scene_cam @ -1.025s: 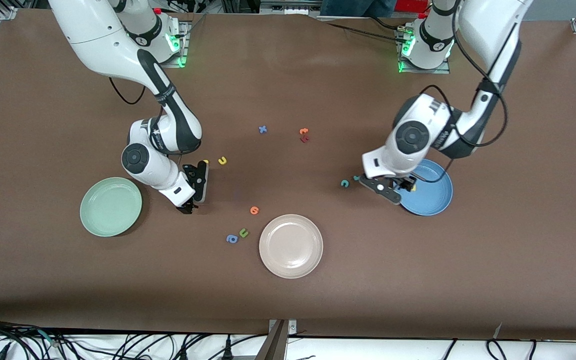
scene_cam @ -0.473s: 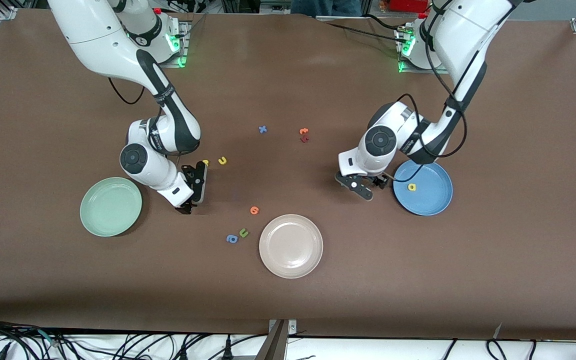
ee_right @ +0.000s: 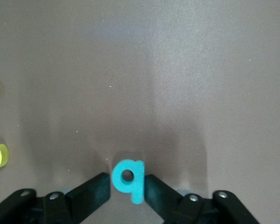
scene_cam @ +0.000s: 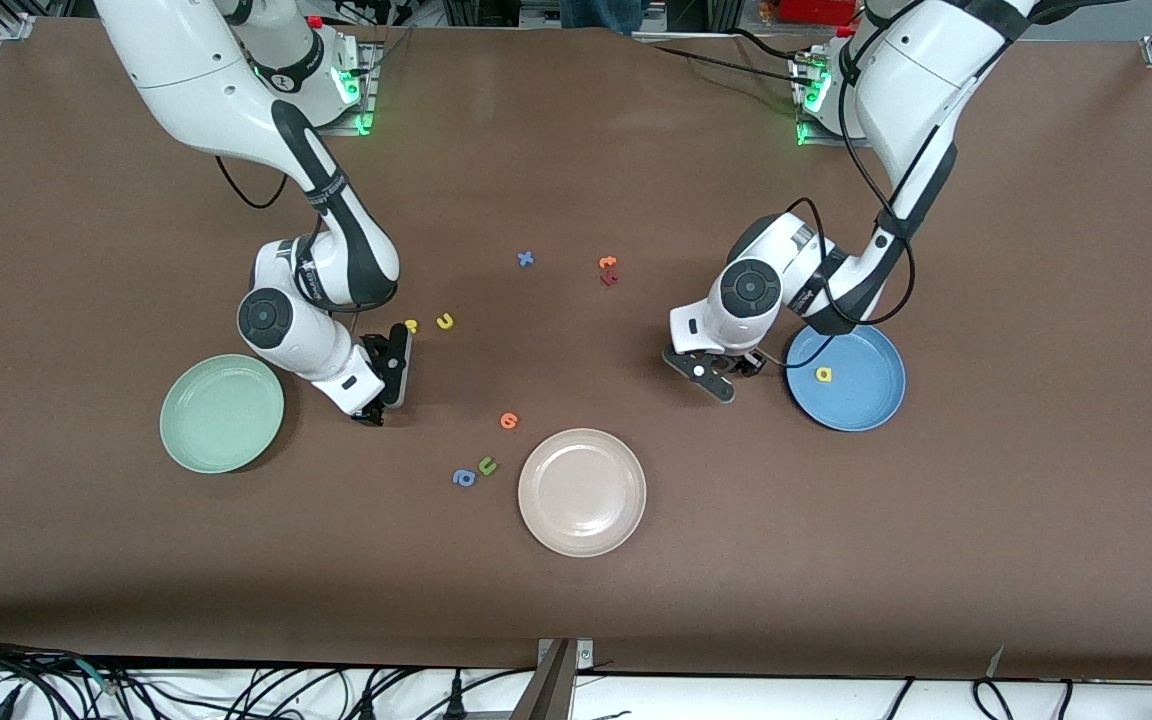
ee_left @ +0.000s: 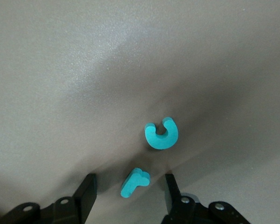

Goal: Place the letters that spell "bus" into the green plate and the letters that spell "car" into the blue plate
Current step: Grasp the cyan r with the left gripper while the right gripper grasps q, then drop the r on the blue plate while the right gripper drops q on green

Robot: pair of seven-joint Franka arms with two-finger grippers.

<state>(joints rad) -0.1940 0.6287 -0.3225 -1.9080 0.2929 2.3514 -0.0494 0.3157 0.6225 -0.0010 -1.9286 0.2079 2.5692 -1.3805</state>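
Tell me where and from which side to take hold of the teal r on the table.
Grip the teal r across its straight stem, coming straight down from above. It lies flat on the table, so only its thin side edges offer faces to pinch. The left tool already straddles it with a gap on each side. The teal c lies apart from it, so it is probably out of the way.

Both arms wear glossy white shells with black bands at the joints and round dark grey caps on the wrist housings. The left arm [scene_cam: 896,90] has a thin black cable looping loosely along its forearm; the right arm [scene_cam: 236,100] has a similar black cable curving out beside its upper link. Green lights glow at both bases. Each claw is matte black, with angular fingers [ee_left: 86,191] and small silver screws set in the finger mounts.
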